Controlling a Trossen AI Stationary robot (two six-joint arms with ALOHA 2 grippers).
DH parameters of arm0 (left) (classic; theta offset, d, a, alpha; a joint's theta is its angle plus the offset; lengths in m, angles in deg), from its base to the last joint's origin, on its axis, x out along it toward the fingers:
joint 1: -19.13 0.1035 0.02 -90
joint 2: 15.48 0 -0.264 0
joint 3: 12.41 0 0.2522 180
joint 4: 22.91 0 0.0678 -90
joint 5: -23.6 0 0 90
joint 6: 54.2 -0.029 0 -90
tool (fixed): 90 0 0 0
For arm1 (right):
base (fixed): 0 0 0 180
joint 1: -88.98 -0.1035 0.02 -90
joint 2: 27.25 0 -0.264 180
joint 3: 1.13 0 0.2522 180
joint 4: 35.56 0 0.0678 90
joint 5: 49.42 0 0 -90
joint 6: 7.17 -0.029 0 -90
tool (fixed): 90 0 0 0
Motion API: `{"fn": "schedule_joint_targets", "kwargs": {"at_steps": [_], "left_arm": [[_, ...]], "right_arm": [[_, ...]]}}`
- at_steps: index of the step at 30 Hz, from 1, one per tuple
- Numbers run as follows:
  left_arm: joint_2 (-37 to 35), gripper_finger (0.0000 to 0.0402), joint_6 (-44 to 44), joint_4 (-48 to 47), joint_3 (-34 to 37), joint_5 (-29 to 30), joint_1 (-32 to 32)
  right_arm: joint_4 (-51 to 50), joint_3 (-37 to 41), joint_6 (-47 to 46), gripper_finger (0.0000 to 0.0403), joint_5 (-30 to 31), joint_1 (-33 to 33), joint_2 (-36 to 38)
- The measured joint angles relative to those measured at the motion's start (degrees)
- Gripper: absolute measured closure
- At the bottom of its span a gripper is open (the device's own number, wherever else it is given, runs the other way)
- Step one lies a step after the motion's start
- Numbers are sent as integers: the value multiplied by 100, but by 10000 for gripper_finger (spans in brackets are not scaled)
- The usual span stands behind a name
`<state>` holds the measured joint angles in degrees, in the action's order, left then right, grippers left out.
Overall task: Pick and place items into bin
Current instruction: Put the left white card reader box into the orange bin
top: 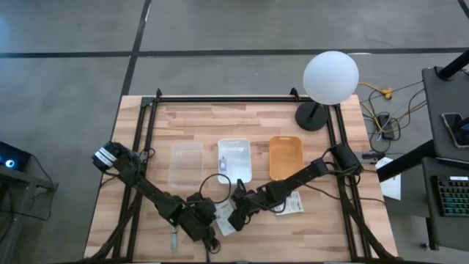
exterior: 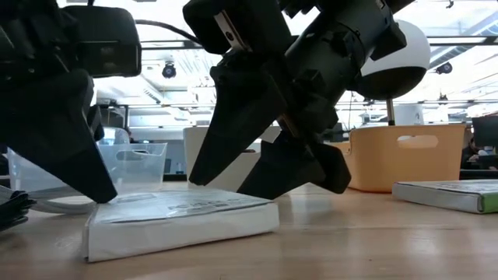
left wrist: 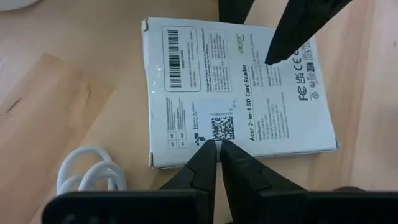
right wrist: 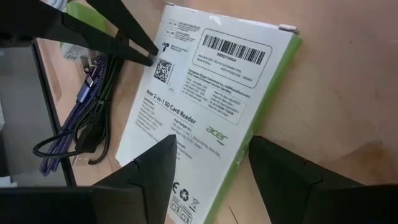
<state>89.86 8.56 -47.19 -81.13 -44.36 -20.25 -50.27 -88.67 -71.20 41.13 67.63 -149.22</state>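
Observation:
A white printed card-reader packet [top: 226, 217] with a green side lies flat on the table near its near edge; it also shows in the low view [exterior: 179, 219], the left wrist view [left wrist: 239, 93] and the right wrist view [right wrist: 205, 118]. My left gripper [left wrist: 216, 148] is shut, with its tips on the packet's top face. My right gripper [right wrist: 214, 165] is open and comes in from the table's right. One finger [right wrist: 155, 165] stands over the packet's top and the other [right wrist: 280, 168] beside its green side. My left gripper rests its shut fingertips [left wrist: 208, 152] on the packet's printed top face by the QR code [left wrist: 222, 127], close to one edge. It comes slanting down from the table's left. The packet lies flat on the table under them [exterior: 105, 201]. My right gripper: whether its fingers touch the packet, I cannot tell.
Three trays stand in a row farther back: clear [top: 185, 163], white [top: 234, 159] with small items inside, orange [top: 286, 156]. A second green-edged packet [top: 290, 205] lies to the right. A white cord [left wrist: 93, 177], a purple-and-black cable [right wrist: 87, 106], a grey stick [top: 174, 238] and a globe lamp [top: 331, 77] are nearby.

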Motion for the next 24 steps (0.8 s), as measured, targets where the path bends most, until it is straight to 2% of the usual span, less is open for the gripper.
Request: {"fn": "schedule_joint_targets", "kwargs": {"at_steps": [9,18,24], "left_arm": [[11,389,140,54,230,-161,-74],[23,389,142,432,468,-183,-70],[26,389,91,692,478,-103,32]], "right_arm": [[150,-20,-52,209,-189,11,20],[61,-615,155,209,-360,5,-10],[2,-1037,167,209,-358,5,-321]]}}
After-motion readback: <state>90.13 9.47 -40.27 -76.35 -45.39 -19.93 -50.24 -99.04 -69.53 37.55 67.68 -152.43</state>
